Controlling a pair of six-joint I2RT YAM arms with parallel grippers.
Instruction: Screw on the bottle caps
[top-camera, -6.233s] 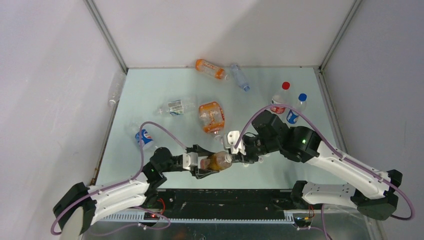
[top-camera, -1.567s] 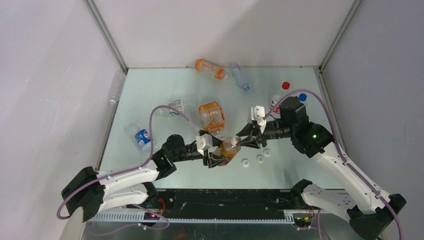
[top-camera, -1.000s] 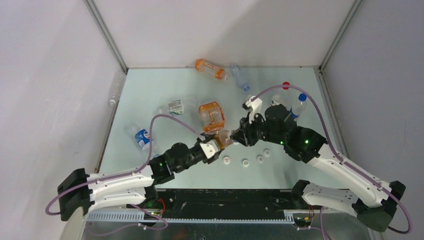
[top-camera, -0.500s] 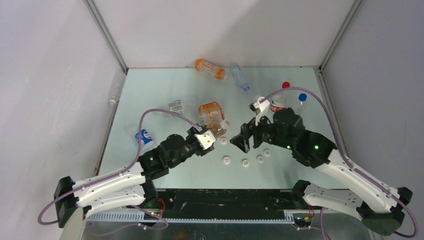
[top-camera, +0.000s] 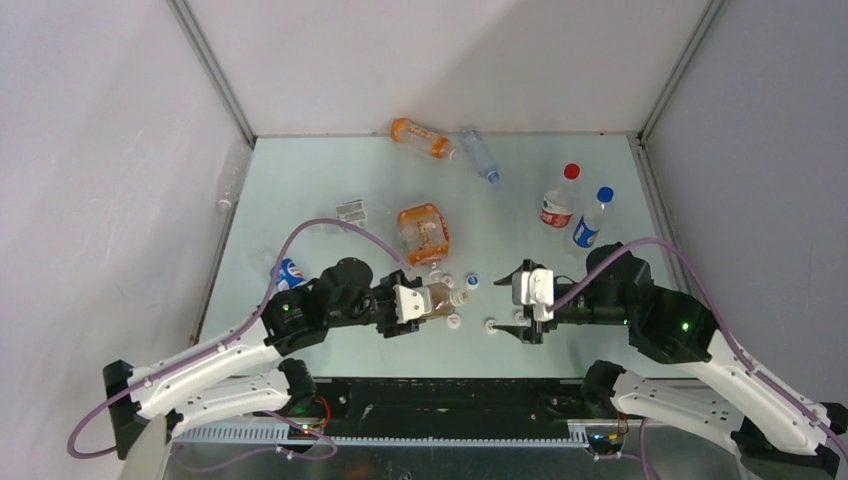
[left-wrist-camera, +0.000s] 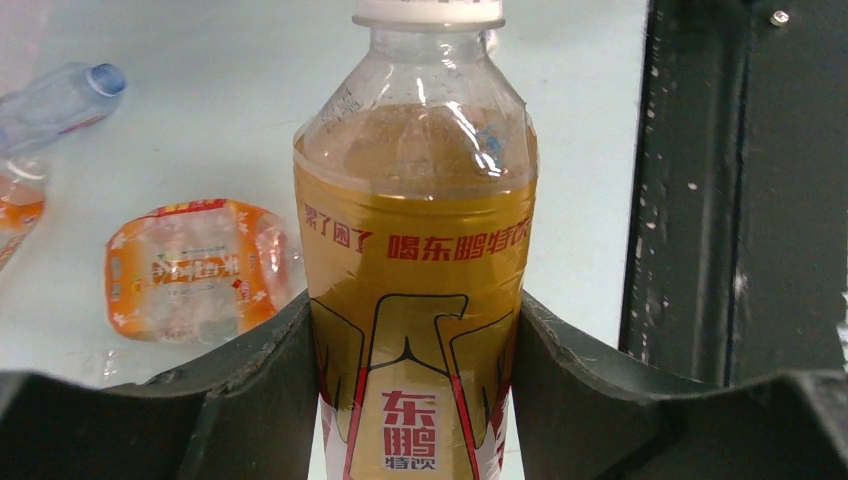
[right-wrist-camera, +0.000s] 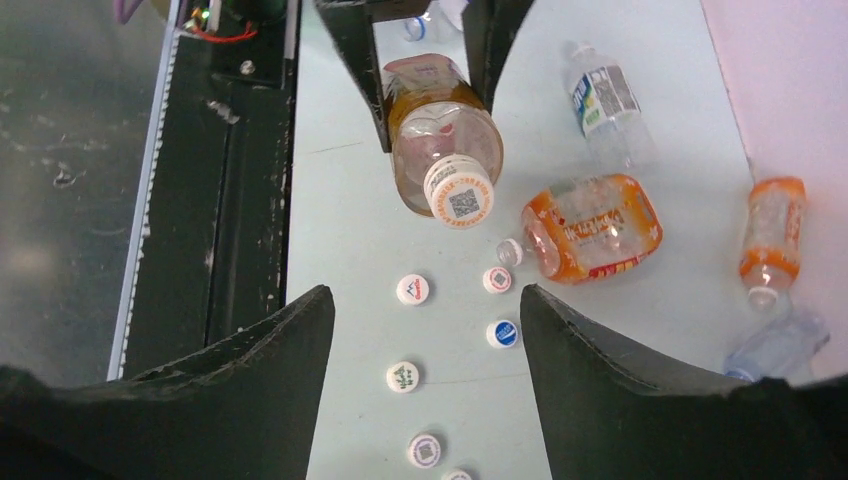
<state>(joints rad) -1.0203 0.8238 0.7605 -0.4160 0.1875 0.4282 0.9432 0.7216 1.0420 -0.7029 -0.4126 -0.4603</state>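
1. Near the table's (top-camera: 300, 180) front edge, my left end effector (left-wrist-camera: 415, 345) clamps the amber tea bottle (left-wrist-camera: 415, 220), white cap (right-wrist-camera: 459, 191) on.
2. Right end effector (right-wrist-camera: 425, 295) gapes above loose caps (right-wrist-camera: 403, 376).
3. Next, I judge: check tightness, then park it.

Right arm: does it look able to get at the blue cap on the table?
Probably yes. The right pincer is open and empty; the blue cap lies loose ahead of it, apart from the amber bottle and neighbouring white caps.

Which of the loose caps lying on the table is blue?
The blue cap near the mouth end of the crushed orange bottle. It is the only coloured one; the other loose caps around it are white.
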